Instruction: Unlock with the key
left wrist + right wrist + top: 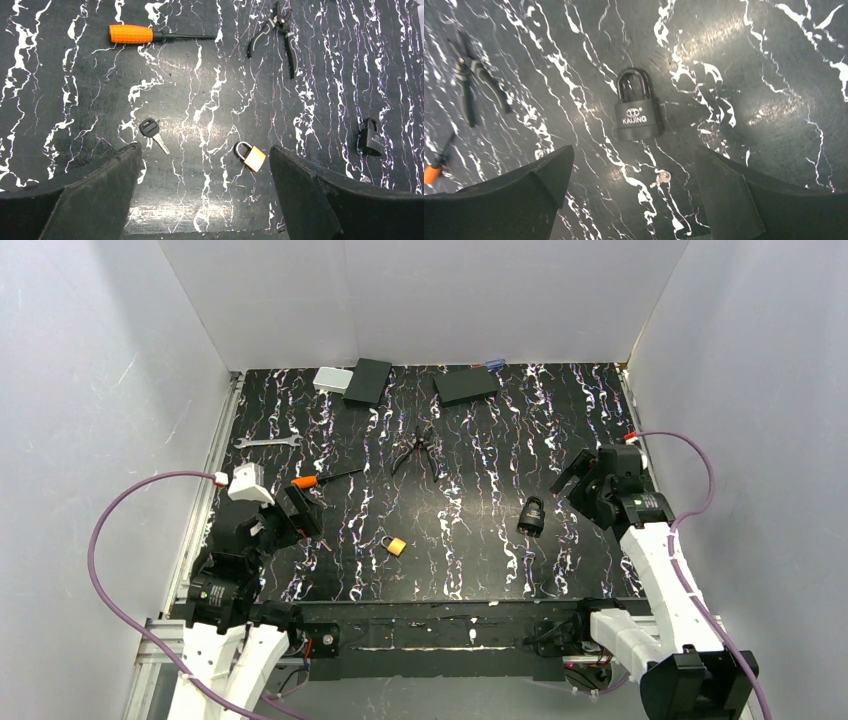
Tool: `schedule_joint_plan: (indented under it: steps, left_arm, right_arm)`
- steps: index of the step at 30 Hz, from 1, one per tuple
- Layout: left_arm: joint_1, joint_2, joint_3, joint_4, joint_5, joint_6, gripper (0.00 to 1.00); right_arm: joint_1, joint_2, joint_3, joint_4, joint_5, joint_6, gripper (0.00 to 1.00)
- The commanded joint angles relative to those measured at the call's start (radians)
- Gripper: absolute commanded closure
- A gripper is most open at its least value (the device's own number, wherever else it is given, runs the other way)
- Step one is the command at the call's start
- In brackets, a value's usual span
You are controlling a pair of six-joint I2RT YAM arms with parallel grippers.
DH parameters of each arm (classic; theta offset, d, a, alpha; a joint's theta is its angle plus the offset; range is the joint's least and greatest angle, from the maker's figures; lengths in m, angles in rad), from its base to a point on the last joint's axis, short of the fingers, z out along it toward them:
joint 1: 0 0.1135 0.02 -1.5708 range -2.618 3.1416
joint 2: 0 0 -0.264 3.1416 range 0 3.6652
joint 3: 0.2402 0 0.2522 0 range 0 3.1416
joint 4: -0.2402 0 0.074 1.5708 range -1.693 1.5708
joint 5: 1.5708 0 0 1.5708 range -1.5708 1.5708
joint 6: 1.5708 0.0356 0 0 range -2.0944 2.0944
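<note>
A key with a black head [150,131] lies flat on the marbled table, just beyond my left gripper's left fingertip. A small brass padlock [250,155] rests near the right fingertip, also in the top view [396,545]. My left gripper [204,150] hovers open above them, holding nothing. A black padlock [638,113] lies flat with its shackle pointing away, also in the top view [531,516]. A tiny silver key [663,176] lies just below it. My right gripper [634,150] is open above that tiny key and is empty.
An orange-handled screwdriver [131,34] and black pliers [280,30] lie farther out. A wrench [266,442], two black boxes [368,380] [466,385] and a grey box [331,379] sit toward the back wall. White walls enclose the table on three sides.
</note>
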Motion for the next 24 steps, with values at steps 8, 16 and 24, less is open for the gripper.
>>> schedule_joint_plan:
  steps: [8,16,24]
  left_arm:
    - [-0.003,0.049,-0.002,-0.003,-0.003,-0.010,0.02]
    - [-0.003,0.166,0.014,-0.024,0.214,-0.015,0.02]
    - [-0.004,0.225,-0.059,0.002,0.112,-0.191,0.02]
  right_arm:
    - [0.388,0.070,-0.027,0.033,0.173,0.191,0.02]
    - [0.564,0.168,-0.008,0.103,0.218,0.162,0.02]
    - [0.704,0.227,0.123,0.174,0.127,0.285,0.02]
